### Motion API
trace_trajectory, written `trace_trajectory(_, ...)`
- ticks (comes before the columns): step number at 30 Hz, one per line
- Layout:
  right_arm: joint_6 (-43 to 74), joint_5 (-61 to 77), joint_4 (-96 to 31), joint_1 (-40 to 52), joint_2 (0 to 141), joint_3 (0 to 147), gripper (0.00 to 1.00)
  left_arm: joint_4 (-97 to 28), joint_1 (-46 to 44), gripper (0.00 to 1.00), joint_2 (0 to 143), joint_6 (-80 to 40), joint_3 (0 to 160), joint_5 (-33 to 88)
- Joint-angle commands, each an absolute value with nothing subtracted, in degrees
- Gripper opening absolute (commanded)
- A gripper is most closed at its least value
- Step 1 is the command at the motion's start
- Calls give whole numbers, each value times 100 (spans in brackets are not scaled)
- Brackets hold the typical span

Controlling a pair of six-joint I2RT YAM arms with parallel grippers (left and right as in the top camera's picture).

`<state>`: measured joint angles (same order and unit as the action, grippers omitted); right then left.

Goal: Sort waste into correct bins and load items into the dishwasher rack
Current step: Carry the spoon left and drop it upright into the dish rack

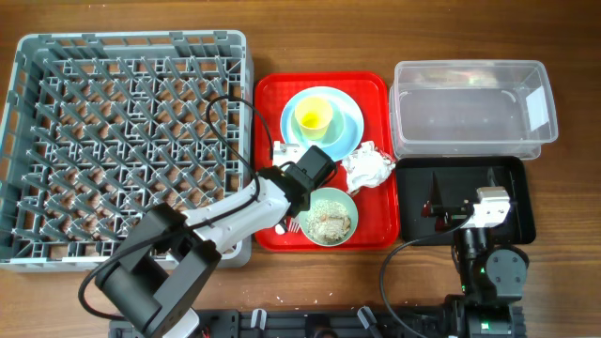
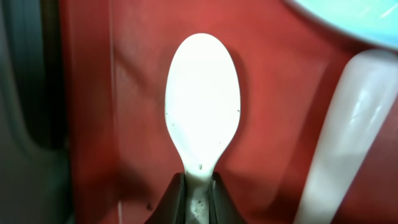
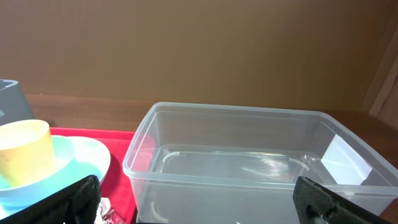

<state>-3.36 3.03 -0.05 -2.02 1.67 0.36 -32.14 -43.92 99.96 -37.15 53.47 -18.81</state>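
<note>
Table (image 1: 563, 188): red tray (image 1: 272, 103) midway along near edge.
Left gripper (image 2: 198, 186): pinches spoon (image 2: 202, 106) neck; may pivot, drop.
Right gripper (image 3: 196, 190): spread, empty.

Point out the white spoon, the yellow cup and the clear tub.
white spoon (image 2: 202, 99), left wrist view, middle of its bowl
yellow cup (image 1: 313, 116), overhead view, centre of its open mouth
clear tub (image 1: 460, 113), overhead view, bare floor inside
</note>
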Motion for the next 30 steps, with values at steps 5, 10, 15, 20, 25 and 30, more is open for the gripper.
trace_trajectory(5, -410, 392, 10, -169, 167, 30, 100, -3959, -4407, 4, 8458, -3621, 6401, -2576)
trace_trajectory(10, -412, 392, 10, -169, 167, 30, 100, -4108, -4086, 4, 7203, -2939, 6499, -2759)
trace_trajectory(15, -412, 392, 10, -169, 167, 30, 100, -4884, -3166, 4, 6980, -2453, 6482, -2759)
trace_trajectory(20, -412, 392, 10, -169, 167, 30, 100, -5081, -2467, 4, 7522, -2436, 6477, -2005)
trace_trajectory(25, -412, 392, 10, -169, 167, 30, 100, -5065, -2095, 4, 8331, -2016, 6477, -2357)
trace_trajectory(30, -412, 392, 10, -169, 167, 30, 100, -5196, -1894, 4, 8952, -1959, 6477, -2344)
